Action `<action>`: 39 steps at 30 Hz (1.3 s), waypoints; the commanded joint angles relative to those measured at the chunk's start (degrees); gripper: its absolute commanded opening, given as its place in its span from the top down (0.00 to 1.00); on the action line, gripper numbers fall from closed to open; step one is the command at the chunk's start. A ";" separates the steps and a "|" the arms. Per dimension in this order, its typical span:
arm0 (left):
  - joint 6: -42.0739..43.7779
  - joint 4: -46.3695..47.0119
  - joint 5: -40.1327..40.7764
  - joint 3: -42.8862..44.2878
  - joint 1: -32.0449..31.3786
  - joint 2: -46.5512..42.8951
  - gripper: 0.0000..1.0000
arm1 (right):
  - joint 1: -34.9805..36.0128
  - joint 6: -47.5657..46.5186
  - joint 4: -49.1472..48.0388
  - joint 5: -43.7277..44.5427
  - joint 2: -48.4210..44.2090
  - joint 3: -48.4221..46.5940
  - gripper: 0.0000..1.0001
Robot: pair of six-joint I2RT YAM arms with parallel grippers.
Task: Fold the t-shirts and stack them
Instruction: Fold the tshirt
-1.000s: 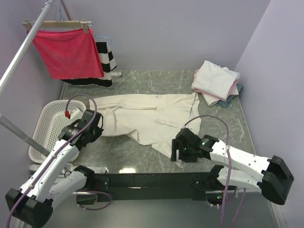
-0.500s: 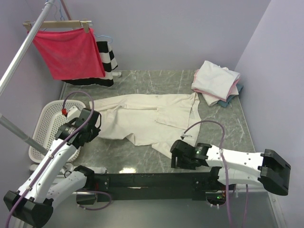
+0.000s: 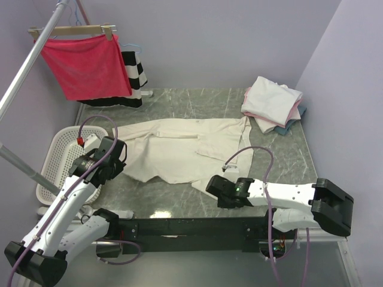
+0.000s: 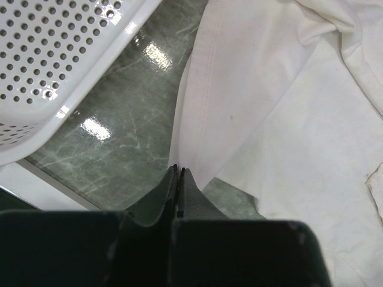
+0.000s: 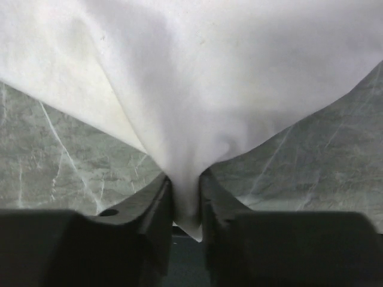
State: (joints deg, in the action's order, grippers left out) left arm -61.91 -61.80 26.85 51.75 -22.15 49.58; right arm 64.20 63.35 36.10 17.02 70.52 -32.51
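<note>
Count: one cream t-shirt (image 3: pixel 179 152) lies spread and rumpled across the middle of the table (image 3: pixel 197 104). One folded stack (image 3: pixel 270 100) sits at the far right corner, white on top with a pink layer (image 3: pixel 290 119) and a blue layer (image 3: pixel 301 110) peeking out beneath (how many white shirts are in it cannot be told). There are two arms and one perforated white basket (image 3: pixel 57 156) at the table's left edge. On the rail at far left hang one red cloth (image 3: pixel 87 66) and one black-and-white striped garment (image 3: pixel 134 73). The right gripper (image 5: pixel 187 185) is at the shirt's near right corner, and its fingers are clamped on a bunched fold of that cloth, which fans out away from them. The left gripper (image 4: pixel 179 173) is at the shirt's left hem with its jaws pressed together, tips right against the hem edge; whether any cloth is caught between them cannot be told. Edges: a strip of bare marble separates the hem from the basket rim, so the two are near but apart. The shirt's far right corner reaches close to the stack. Open marble runs along the far side behind the shirt, to the right of the shirt in front of the stack, and in a narrow band along the near edge.
</note>
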 commanded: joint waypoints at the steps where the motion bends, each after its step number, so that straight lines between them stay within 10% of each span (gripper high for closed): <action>1: 1.26 -0.78 0.75 -0.16 0.27 -0.45 0.99 | 1.27 2.74 0.29 0.13 -0.90 2.80 0.79; 8: 2.23 -0.34 0.05 -0.15 0.36 -0.63 0.98 | 0.84 0.89 -6.47 -10.06 -18.88 6.93 0.92; 16: 4.25 0.98 -1.63 -0.33 0.44 0.43 0.97 | -15.06 -1.82 -13.22 -22.36 -37.55 16.60 1.00; 25: 6.88 -1.04 -2.50 1.42 0.62 1.22 0.94 | -20.87 -12.90 -8.70 -27.39 -29.92 6.50 1.00; 35: 10.23 0.55 -11.56 -2.09 0.71 5.42 0.80 | -25.71 -10.26 16.37 -8.40 -27.46 -5.45 1.00; 37: 11.02 -2.00 -10.60 -0.69 0.71 6.49 0.70 | -25.71 -13.33 16.64 -10.24 -25.54 -6.24 0.82; 39: 10.32 -7.16 -5.25 1.76 0.71 7.37 0.57 | -25.71 -17.54 16.29 -15.33 -24.12 -8.17 0.40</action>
State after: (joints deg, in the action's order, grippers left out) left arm -52.99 -63.31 18.35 50.02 -21.67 55.64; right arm 38.74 52.27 48.27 4.10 44.01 -36.40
